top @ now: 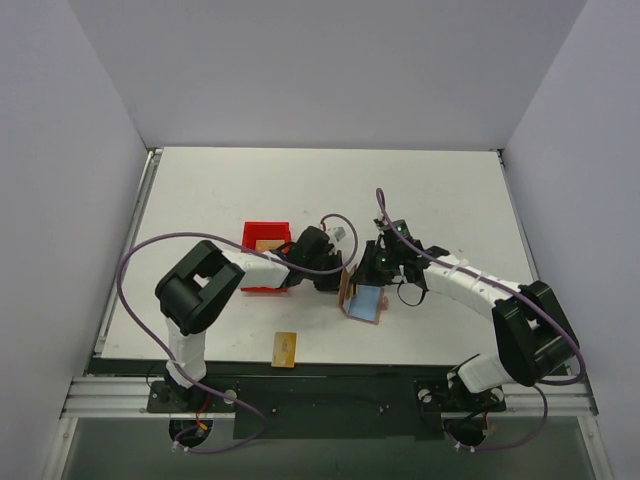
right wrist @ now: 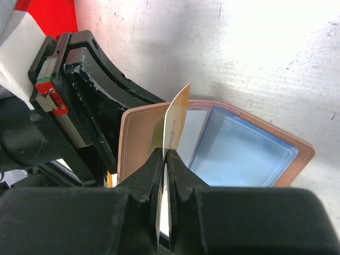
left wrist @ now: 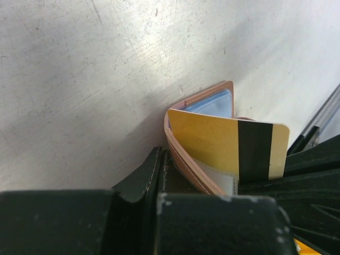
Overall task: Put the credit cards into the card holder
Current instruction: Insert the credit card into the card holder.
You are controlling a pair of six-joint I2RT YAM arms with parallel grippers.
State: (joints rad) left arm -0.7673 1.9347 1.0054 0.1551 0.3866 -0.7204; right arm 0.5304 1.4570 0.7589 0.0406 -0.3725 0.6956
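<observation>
The card holder [top: 366,303] lies open on the table, tan outside and light blue inside [right wrist: 249,154]. My left gripper [top: 335,278] is shut on one flap [right wrist: 139,138] and holds it upright; its closed fingertips [left wrist: 161,167] sit at the flap's edge. My right gripper [right wrist: 165,154] is shut on a gold credit card [right wrist: 178,114], held on edge with its far end down between the raised flap and the blue side. The card's dark stripe shows in the left wrist view [left wrist: 255,151]. A second credit card [top: 285,348] lies flat near the table's front edge.
A red plastic bin [top: 265,228] stands just left of the left gripper, with a gold card [top: 268,244] inside it. The two grippers are close together over the wallet. Grey walls bound the table on three sides.
</observation>
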